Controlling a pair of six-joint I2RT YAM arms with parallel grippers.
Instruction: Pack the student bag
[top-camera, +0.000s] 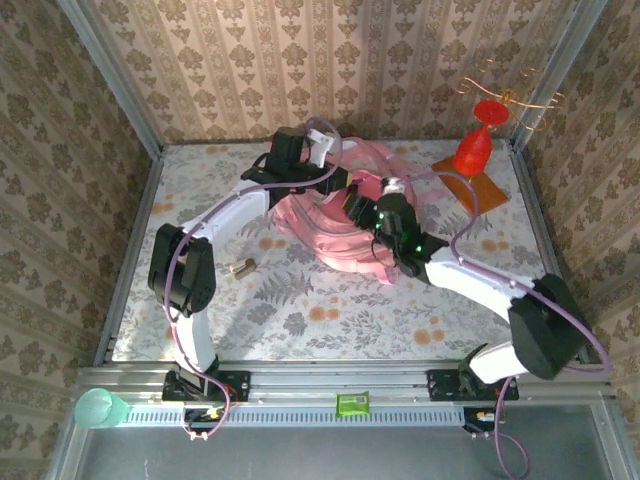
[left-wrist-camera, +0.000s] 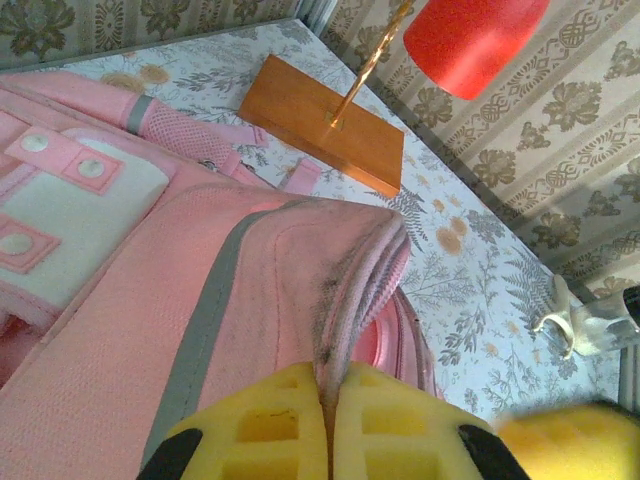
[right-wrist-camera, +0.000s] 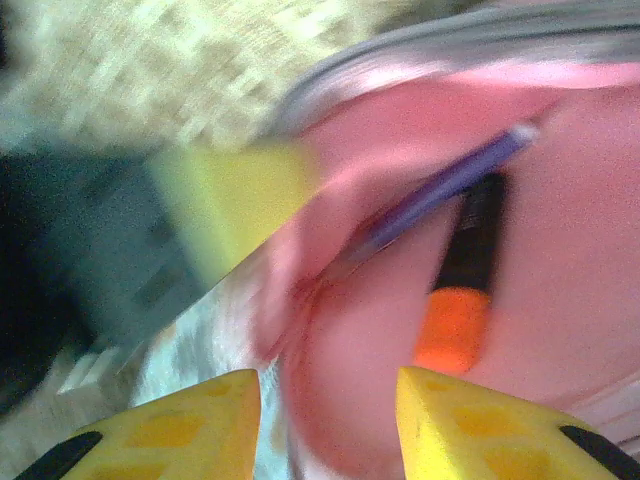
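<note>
The student bag (top-camera: 320, 228), a big soft pink backpack, lies at the back middle of the table. My left gripper (top-camera: 343, 186) is shut on the rim of its opening; the left wrist view shows the yellow fingers (left-wrist-camera: 270, 430) pinching a fold of pink fabric (left-wrist-camera: 350, 300) and holding it up. My right gripper (top-camera: 365, 207) hovers at the mouth of the bag, open, with nothing between its fingers (right-wrist-camera: 480, 420). Inside the bag's pink lining (right-wrist-camera: 570, 330) lie a purple pen (right-wrist-camera: 450, 185) and a black marker with an orange cap (right-wrist-camera: 455, 325).
A red ornament (top-camera: 472, 150) on a gold stem stands on a wooden base (top-camera: 475, 188) at the back right, close to the bag. A small brass object (top-camera: 241, 267) lies left of the bag. A green cup (top-camera: 98, 408) sits by the front rail. Patterned walls enclose three sides.
</note>
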